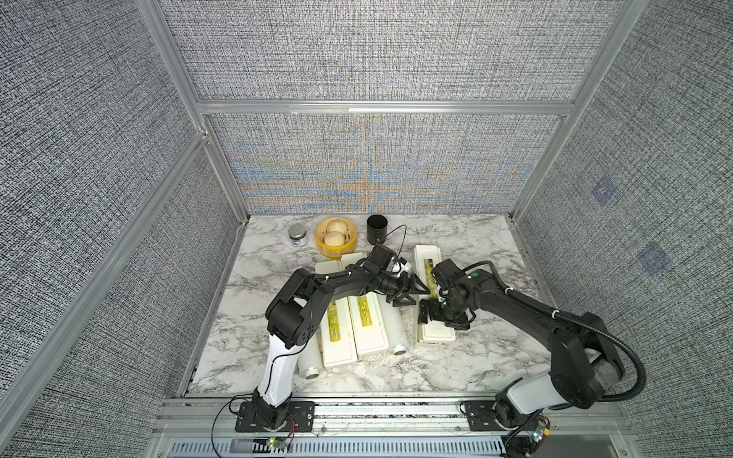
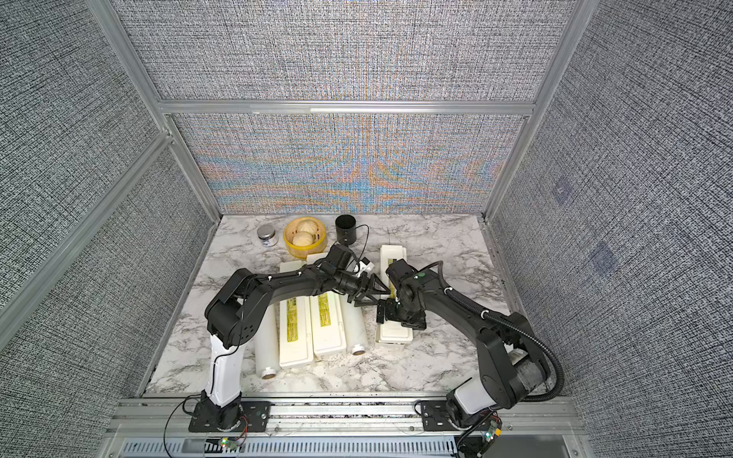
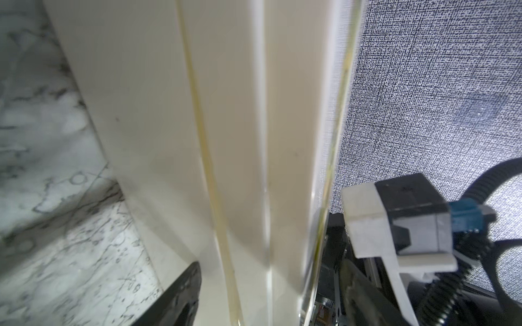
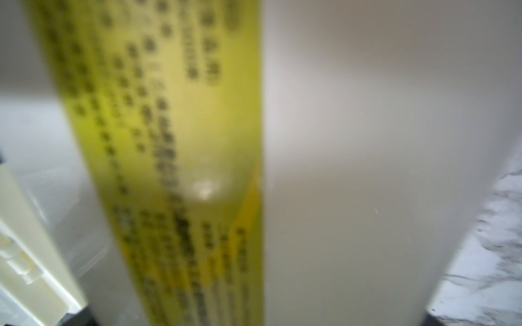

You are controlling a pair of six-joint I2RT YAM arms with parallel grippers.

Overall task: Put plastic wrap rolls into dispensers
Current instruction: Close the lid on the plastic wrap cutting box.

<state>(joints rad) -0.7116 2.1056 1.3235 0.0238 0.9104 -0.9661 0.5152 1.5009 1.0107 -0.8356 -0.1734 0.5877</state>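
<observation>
**Both tools at the right dispenser, 2 rolls lying outside**

2 plastic wrap rolls lie flat on the surface. 1 roll (image 1: 308, 357) touches the outer side of the left dispenser (image 1: 339, 337), partly under the left arm. The other roll (image 1: 392, 329) lies against the middle dispenser (image 1: 367, 325), between it and the right dispenser (image 1: 436, 337). The left and middle dispensers sit side by side, touching, with their yellow-green labels facing up.

The right dispenser (image 2: 392, 335) stands apart from the other 2. The left tool (image 1: 416, 297) reaches across to its long inner edge. In the left wrist view the cream panels (image 3: 240, 141) fill the gap between the 2 fingers, but the tool is open, not clamped on it. I cannot tell how far the lid is raised.

The right tool (image 1: 430, 313) sits over the near half of the same box with its jaws spread wide. The right wrist view shows mostly the blurred label and the cream plastic (image 4: 367, 141) close up.

At the back of the marble surface (image 1: 476, 246) stand a small jar (image 1: 297, 234), a yellow steamer (image 1: 336, 253) holding 2 buns, and a black cup (image 1: 377, 229).
</observation>
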